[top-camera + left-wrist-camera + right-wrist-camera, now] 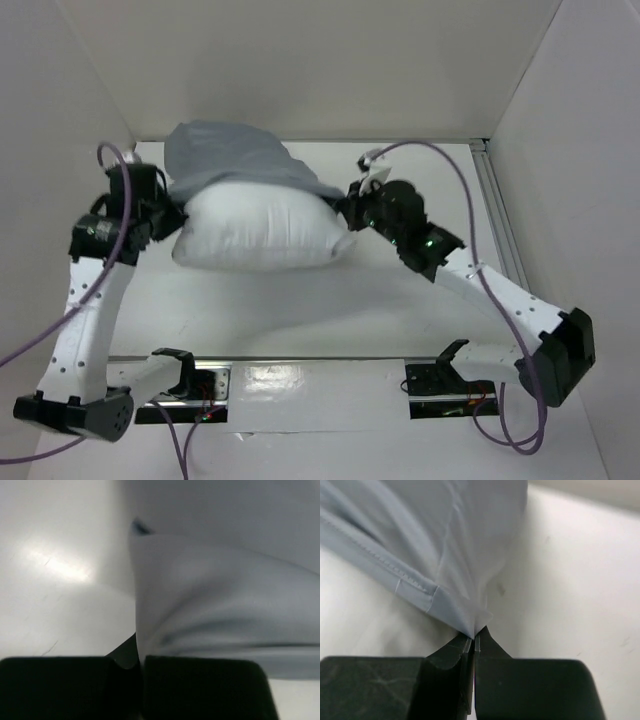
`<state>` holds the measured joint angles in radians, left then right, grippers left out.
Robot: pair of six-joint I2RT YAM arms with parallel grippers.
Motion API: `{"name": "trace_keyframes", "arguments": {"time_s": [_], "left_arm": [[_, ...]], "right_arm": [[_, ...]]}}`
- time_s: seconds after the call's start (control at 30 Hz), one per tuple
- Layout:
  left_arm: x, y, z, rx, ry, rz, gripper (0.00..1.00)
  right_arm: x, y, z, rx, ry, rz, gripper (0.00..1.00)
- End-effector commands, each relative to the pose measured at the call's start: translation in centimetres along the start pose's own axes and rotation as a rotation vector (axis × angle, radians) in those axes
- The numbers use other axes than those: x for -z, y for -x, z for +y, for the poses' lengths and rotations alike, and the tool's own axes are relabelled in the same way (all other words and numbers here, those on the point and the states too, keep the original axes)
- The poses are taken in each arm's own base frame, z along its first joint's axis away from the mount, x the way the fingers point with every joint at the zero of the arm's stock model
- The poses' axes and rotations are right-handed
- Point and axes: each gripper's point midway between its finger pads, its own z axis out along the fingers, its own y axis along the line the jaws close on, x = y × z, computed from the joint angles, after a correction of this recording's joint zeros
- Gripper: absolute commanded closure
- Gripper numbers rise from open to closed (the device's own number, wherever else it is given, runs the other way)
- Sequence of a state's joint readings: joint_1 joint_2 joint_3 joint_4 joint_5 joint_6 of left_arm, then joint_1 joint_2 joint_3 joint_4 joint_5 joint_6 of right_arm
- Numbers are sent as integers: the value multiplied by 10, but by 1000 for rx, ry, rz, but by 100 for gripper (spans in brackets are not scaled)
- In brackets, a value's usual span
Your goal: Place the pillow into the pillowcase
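While left fingers (200, 690) and right fingers (449, 654) pinch thin pillowcase (228, 150) edges (pillow (262, 232) mostly bare), a tug could slip them free.

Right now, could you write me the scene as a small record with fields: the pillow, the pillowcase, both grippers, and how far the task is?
pillow: white, plump, held up crosswise in the air in the middle of the top view
pillowcase: blue-grey, bunched over the pillow's far side
left gripper: shut on the pillowcase at the pillow's left end
right gripper: shut on the pillowcase's hemmed edge at the pillow's right end
progress: the pillow's near side is uncovered; it is not yet inside
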<state>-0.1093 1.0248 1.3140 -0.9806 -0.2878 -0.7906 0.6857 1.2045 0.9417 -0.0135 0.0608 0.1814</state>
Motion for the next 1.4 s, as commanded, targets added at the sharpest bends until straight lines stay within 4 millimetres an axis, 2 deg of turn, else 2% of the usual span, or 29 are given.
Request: {"name": "trace_keyframes", "arguments": {"time_s": [0.0, 0.03, 0.1, 0.13, 0.17, 0.2, 0.23, 0.37, 0.43, 0.47, 0.53, 0.57, 0.6, 0.63, 0.7, 0.73, 0.77, 0.8, 0.9, 0.93, 1.03, 1.1, 1.13, 1.17, 1.2, 1.23, 1.27, 1.3, 1.37], "left_arm": [[55, 83, -77, -94, -298, -137, 100], [100, 111, -107, -100, -450, -207, 100], [119, 141, -129, -102, -542, -251, 100], [166, 163, -145, -112, -665, -335, 100], [178, 177, -147, -111, -696, -375, 100], [172, 186, -156, -107, -716, -359, 100], [203, 194, -166, -136, -808, -408, 100], [195, 200, -188, -97, -905, -372, 100], [189, 195, -198, -78, -965, -321, 100], [204, 194, -210, -71, -1065, -304, 100], [202, 199, -217, -40, -1152, -254, 100], [219, 194, -219, -71, -1250, -217, 100], [237, 213, -219, -45, -1323, -276, 100], [248, 215, -218, -59, -1365, -279, 100], [272, 223, -216, -41, -1432, -273, 100], [266, 237, -216, -63, -1452, -298, 100], [278, 236, -216, -106, -1486, -294, 100], [263, 246, -215, -75, -1483, -258, 100], [250, 256, -211, -84, -1465, -255, 100], [229, 263, -204, -68, -1434, -244, 100], [208, 274, -185, -57, -1372, -237, 100], [184, 280, -173, -46, -1332, -221, 100], [172, 286, -164, -39, -1305, -226, 100], [164, 288, -159, -35, -1290, -213, 100], [144, 287, -155, -17, -1269, -164, 100], [139, 288, -150, -14, -1250, -167, 100], [117, 288, -145, 19, -1223, -132, 100], [100, 282, -143, 27, -1190, -111, 100], [76, 275, -140, 58, -1151, -72, 100]], "right_arm": [[52, 127, -7, 32, -16, -197, 100], [71, 163, -7, 29, -29, -229, 100], [83, 191, -27, 31, -98, -249, 100], [104, 217, -29, 28, -116, -275, 100], [111, 227, -43, 21, -162, -284, 100], [113, 233, -49, 27, -177, -281, 100], [131, 248, -60, 23, -218, -309, 100], [142, 253, -93, 49, -353, -302, 100], [133, 247, -104, 50, -398, -258, 100], [141, 263, -98, 54, -384, -293, 100], [131, 275, -89, 61, -330, -284, 100], [150, 306, -75, 57, -293, -375, 100], [153, 317, -66, 38, -254, -407, 100], [158, 342, -49, 44, -178, -475, 100], [155, 358, -33, 7, -89, -520, 100], [150, 361, -21, 11, -15, -526, 100], [153, 376, -13, -4, 33, -591, 100], [150, 383, -9, -10, 61, -616, 100], [161, 411, 10, -6, 165, -725, 100], [154, 417, 11, 6, 181, -742, 100], [144, 416, 3, 23, 146, -743, 100], [98, 385, -35, -8, 35, -623, 100], [86, 371, -74, -30, -33, -569, 100], [63, 347, -91, -58, -1, -476, 100], [44, 309, -140, -161, -48, -384, 100], [39, 288, -144, -203, 39, -330, 100], [43, 293, -154, -196, 73, -389, 100], [36, 259, -185, -324, 51, -352, 100], [48, 264, -187, -327, 96, -386, 100]]}}
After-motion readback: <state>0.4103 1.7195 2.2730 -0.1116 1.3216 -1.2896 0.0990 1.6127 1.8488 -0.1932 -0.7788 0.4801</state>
